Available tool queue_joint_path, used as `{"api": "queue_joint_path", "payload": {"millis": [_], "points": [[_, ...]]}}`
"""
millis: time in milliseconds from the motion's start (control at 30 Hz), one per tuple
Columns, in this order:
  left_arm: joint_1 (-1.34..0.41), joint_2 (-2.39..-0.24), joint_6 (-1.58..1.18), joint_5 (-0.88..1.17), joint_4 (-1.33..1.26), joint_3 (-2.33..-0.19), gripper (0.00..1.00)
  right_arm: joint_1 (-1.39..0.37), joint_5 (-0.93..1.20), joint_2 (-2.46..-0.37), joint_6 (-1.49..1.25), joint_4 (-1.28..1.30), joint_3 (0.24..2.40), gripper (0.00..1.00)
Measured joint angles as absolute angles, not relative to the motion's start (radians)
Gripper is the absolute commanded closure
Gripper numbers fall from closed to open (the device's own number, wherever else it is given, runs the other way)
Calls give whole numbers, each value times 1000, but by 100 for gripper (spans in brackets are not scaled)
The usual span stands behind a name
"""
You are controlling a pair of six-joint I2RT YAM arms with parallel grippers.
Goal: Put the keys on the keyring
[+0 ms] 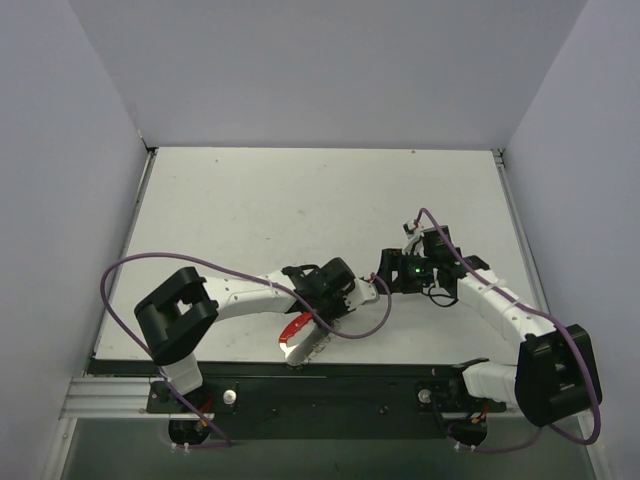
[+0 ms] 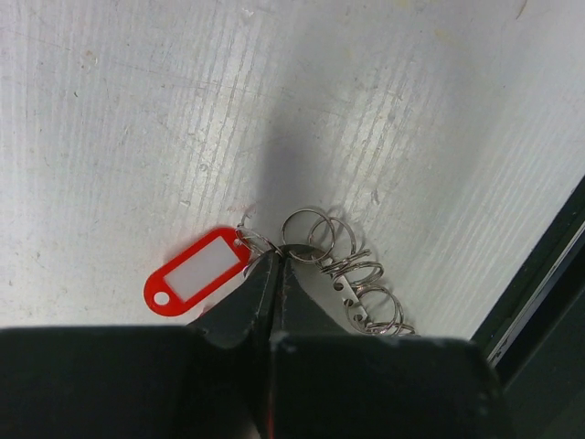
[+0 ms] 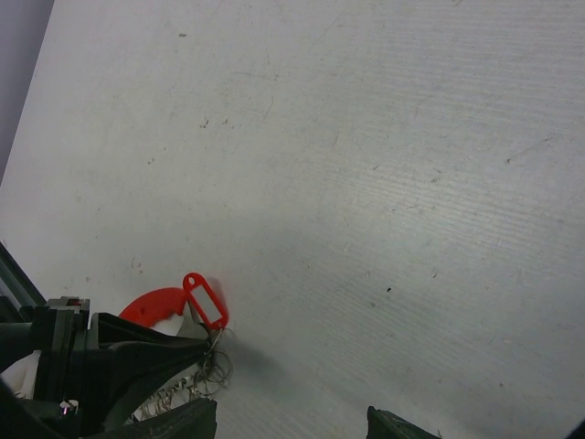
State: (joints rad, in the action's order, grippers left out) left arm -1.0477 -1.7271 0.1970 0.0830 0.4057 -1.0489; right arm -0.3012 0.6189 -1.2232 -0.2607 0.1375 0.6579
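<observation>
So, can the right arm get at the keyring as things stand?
Probably yes: the left pincer grips only the keyring's silver rings; its red tag lies uncovered on the table, facing the right pincer.

Robotics lab test cell, scuffed white table (image 1: 260, 210), plain grey partition walls (image 1: 320, 70), black mounting rail (image 1: 330, 397)

A white, lightly scuffed surface (image 1: 300, 200) is enclosed on three sides by plain pale lilac-grey walls: a back wall (image 1: 320, 70), a left wall (image 1: 60, 220) and a right wall (image 1: 590, 170). Its near edge is bordered by a black plate (image 1: 330, 385) beside a silver rail (image 1: 100, 400). Everything is lit softly and evenly.
</observation>
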Motion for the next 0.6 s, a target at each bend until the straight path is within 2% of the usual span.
{"api": "queue_joint_path", "payload": {"millis": [467,500,533,567,600], "points": [[-1048,-1708,191,22,392,-1040,100,-301,645,-1232,-261,130,653,36],[-1047,-1693,189,19,387,-1033,96,-301,646,-1233,-261,130,653,36],[-1046,-1676,187,17,384,-1028,87,-301,648,-1234,-261,130,653,36],[-1045,-1660,184,12,385,-1026,76,-301,649,-1235,-261,130,653,36],[-1045,-1645,178,4,381,-1026,58,-301,652,-1235,-261,130,653,36]]}}
